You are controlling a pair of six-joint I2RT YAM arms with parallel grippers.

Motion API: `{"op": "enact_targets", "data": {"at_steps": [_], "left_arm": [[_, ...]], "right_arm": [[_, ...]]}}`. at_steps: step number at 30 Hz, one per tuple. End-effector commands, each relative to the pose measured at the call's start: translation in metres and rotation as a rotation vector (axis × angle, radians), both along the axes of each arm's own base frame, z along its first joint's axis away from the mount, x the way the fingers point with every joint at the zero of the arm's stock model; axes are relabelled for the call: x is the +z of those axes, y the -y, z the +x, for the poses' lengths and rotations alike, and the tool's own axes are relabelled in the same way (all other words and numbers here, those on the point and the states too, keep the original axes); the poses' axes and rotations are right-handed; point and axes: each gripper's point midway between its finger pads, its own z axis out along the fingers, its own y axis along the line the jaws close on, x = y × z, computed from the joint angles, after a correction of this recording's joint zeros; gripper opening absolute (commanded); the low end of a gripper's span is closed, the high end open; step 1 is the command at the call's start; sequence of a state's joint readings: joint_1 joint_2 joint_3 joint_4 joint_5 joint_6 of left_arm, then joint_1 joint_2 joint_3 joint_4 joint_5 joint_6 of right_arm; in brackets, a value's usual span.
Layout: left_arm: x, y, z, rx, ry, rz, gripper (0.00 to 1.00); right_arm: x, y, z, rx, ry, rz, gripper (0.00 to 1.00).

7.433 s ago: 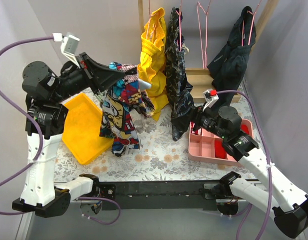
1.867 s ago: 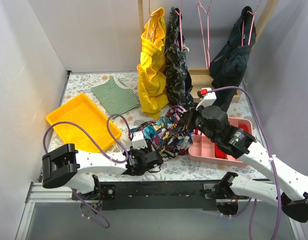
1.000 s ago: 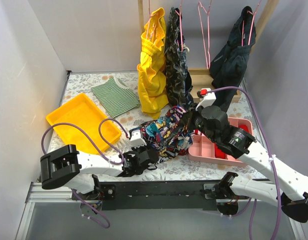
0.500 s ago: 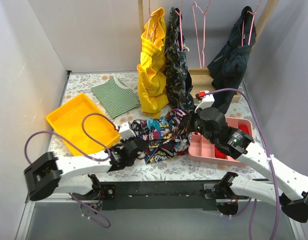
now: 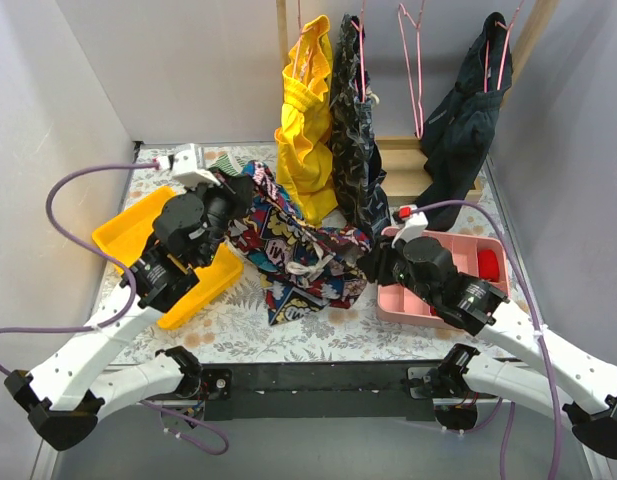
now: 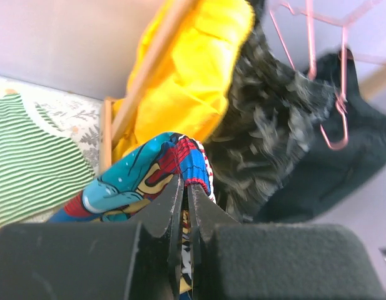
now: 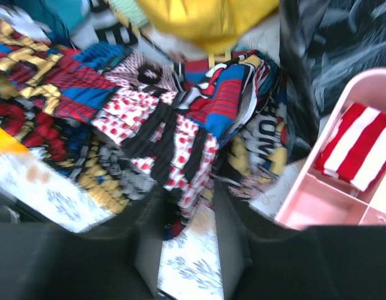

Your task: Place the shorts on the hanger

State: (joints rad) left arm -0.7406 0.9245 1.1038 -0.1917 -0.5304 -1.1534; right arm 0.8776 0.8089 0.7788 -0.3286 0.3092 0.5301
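Observation:
The comic-print shorts stretch across the table's middle, their upper left corner lifted. My left gripper is shut on that corner; in the left wrist view the cloth is pinched between the closed fingers of the gripper. My right gripper stands open at the shorts' right edge. In the right wrist view a fold of the shorts droops beyond the spread fingers of the gripper. An empty pink hanger hangs on the rack at the back; it also shows as the pink hanger in the left wrist view.
A yellow tray lies under my left arm. A pink compartment tray with a red item sits by my right gripper. Yellow, dark patterned and navy garments hang on the rack. A green striped cloth lies at the back left.
My left gripper closed on the shorts and rose up and back to the left, pulling the cloth out. My right gripper opened and let go of the shorts' right side.

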Motion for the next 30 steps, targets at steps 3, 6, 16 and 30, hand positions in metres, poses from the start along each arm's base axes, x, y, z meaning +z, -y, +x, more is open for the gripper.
{"op": "enact_targets", "data": {"at_steps": [3,6,16,30], "left_arm": [[-0.007,0.045,-0.012,-0.285,-0.018,0.209,0.0],[-0.001,0.056,-0.019,-0.366,-0.01,0.224,0.0],[-0.005,0.067,-0.015,-0.403,-0.09,0.278,0.0],[-0.008,0.069,-0.013,-0.405,-0.125,0.286,0.0]], "right_arm": [[-0.015,-0.014,-0.009,0.094,0.002,0.033,0.55],[-0.023,-0.021,-0.008,0.127,-0.002,0.007,0.63],[-0.031,-0.06,-0.025,0.282,0.026,-0.029,0.68],[-0.037,-0.104,-0.014,0.256,0.094,-0.176,0.7]]}}
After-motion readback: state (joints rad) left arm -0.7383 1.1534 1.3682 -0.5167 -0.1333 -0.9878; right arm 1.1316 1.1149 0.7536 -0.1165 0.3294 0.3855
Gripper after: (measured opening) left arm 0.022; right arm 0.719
